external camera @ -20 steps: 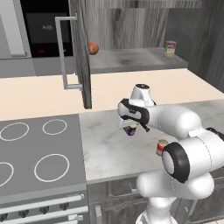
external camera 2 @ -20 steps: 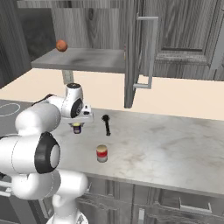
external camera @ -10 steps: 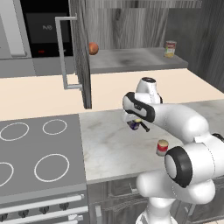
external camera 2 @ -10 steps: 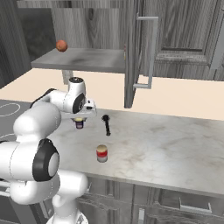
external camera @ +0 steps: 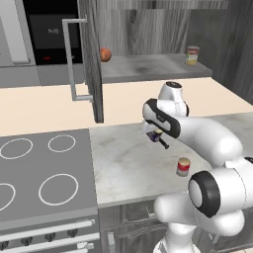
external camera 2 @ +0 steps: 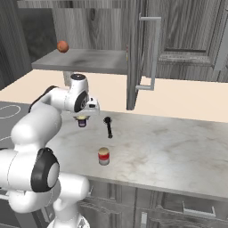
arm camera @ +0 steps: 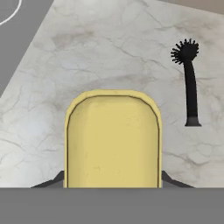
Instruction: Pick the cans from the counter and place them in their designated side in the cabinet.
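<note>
Fingers (arm camera: 175, 183) are clamped on the blue can (arm camera: 113, 140), held clear above the counter (external camera: 123, 163). Gripper (external camera 2: 82, 120) hangs over the slab just beside a black utensil (external camera 2: 108, 127). The red can (external camera: 183, 167) stands on the counter nearer the front edge. Cabinet (external camera 2: 84, 61) shelf carries an orange ball (external camera 2: 63, 46).

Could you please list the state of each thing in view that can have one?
Tool: shut on the blue can.
Blue can: held in the tool, lifted off the counter.
Red can: upright on the counter, free.
Cabinet door: open.
Third can: upright on the cabinet shelf.
Orange ball: resting on the shelf.
Black brush: lying flat on the counter.
</note>
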{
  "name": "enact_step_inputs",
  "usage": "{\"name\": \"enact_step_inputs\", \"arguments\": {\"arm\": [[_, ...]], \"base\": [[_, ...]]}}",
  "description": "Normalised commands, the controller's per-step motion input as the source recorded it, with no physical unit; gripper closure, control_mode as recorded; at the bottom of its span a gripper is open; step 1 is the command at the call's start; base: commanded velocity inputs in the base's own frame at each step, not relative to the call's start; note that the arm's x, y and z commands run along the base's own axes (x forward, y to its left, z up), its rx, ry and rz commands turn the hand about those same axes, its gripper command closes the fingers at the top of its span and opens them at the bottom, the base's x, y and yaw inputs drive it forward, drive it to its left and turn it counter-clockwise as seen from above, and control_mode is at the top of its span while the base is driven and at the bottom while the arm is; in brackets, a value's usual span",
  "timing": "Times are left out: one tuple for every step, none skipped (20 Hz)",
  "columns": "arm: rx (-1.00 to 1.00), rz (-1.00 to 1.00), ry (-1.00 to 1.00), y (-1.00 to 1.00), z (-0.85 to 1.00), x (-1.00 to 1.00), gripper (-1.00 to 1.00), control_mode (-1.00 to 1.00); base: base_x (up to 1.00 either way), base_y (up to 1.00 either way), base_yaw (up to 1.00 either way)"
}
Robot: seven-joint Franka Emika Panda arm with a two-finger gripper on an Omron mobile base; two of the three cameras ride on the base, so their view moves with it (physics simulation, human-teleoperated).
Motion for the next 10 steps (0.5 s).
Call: {"name": "enact_step_inputs", "arguments": {"arm": [[0.01, 0.00, -0.04, -0.12, 0.29, -0.06, 1.00, -1.00], [0.00, 0.00, -0.05, -0.12, 0.30, -0.07, 1.00, -1.00], [0.00, 0.00, -0.07, -0.10, 0.25, -0.11, 1.00, -1.00], [0.00, 0.00, -0.08, -0.10, 0.22, -0.12, 1.00, -1.00], [0.00, 0.00, -0.09, -0.09, 0.22, -0.14, 1.00, -1.00], [0.00, 0.00, -0.09, -0.10, 0.25, -0.12, 1.00, -1.00], [0.00, 0.00, -0.08, -0.08, 0.25, -0.12, 1.00, -1.00], [0.00, 0.00, -0.08, -0.06, 0.25, -0.12, 1.00, -1.00], [0.00, 0.00, -0.09, -0.07, 0.26, -0.12, 1.00, -1.00], [0.00, 0.00, -0.10, -0.09, 0.26, -0.14, 1.00, -1.00]], "base": [[0.00, 0.00, 0.00], [0.00, 0.00, 0.00], [0.00, 0.00, 0.00], [0.00, 0.00, 0.00], [0.00, 0.00, 0.00], [0.00, 0.00, 0.00], [0.00, 0.00, 0.00], [0.00, 0.00, 0.00], [0.00, 0.00, 0.00], [0.00, 0.00, 0.00]]}}
